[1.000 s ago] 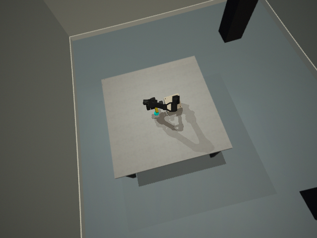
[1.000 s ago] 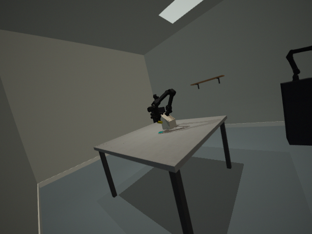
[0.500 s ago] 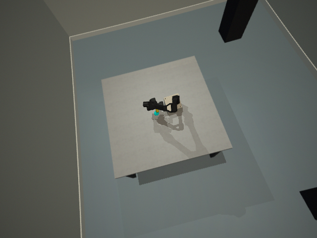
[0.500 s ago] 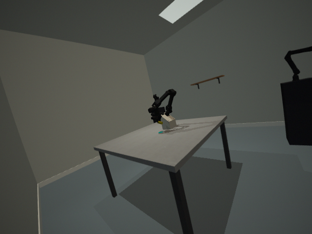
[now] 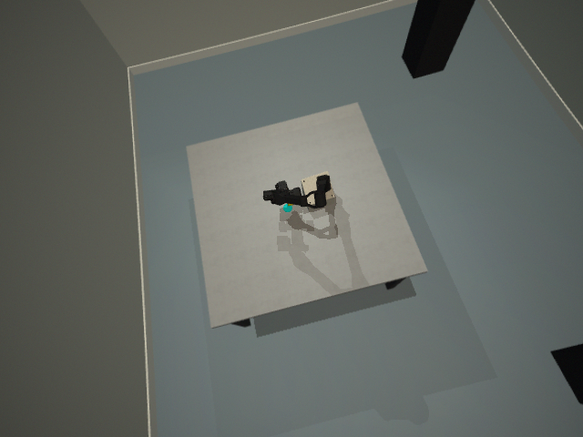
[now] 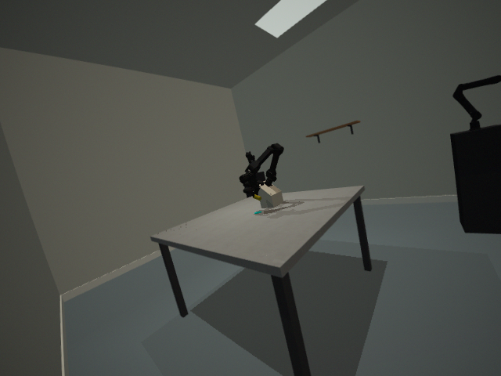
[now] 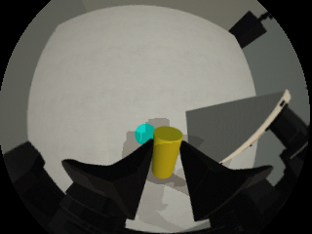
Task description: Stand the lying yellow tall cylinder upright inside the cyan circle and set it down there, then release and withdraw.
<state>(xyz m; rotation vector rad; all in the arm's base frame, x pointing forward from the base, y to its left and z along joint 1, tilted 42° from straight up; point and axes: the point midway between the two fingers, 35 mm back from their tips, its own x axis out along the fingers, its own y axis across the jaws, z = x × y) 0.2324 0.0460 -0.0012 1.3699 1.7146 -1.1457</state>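
One black parallel-jaw gripper (image 7: 164, 168) fills the lower part of the wrist view, its two dark, wedge-shaped fingers reaching up from the bottom edge. Clamped between them is a yellow tall cylinder (image 7: 166, 151). Its near end, a flat yellow disc, faces up toward the camera and stands clear past the fingertips.

Just beyond that end, slightly to its left in this view, lies a small cyan circle (image 7: 144, 135), flat on the pale grey table top (image 7: 97, 72). The cylinder overlaps the circle's right edge in this view; whether the two touch cannot be told from here. Soft grey shadows of the fingers fall on the table around the circle.

From the side, the yellow cylinder (image 6: 257, 197) shows as a small spot under the gripper (image 6: 250, 191), held above the table with open air between it and the cyan circle (image 6: 257, 212). The black jointed arm (image 6: 264, 161) bends up and over from a cream box-shaped base (image 6: 272, 197) just behind the circle.

From overhead, the arm (image 5: 295, 193) hides the cylinder, and the cyan circle (image 5: 287, 208) peeks out beside the gripper. The square table (image 5: 235, 263) stands on dark legs on a blue-grey floor (image 5: 470, 188). Farther back, a brown wall shelf (image 6: 332, 128) hangs on a grey wall.
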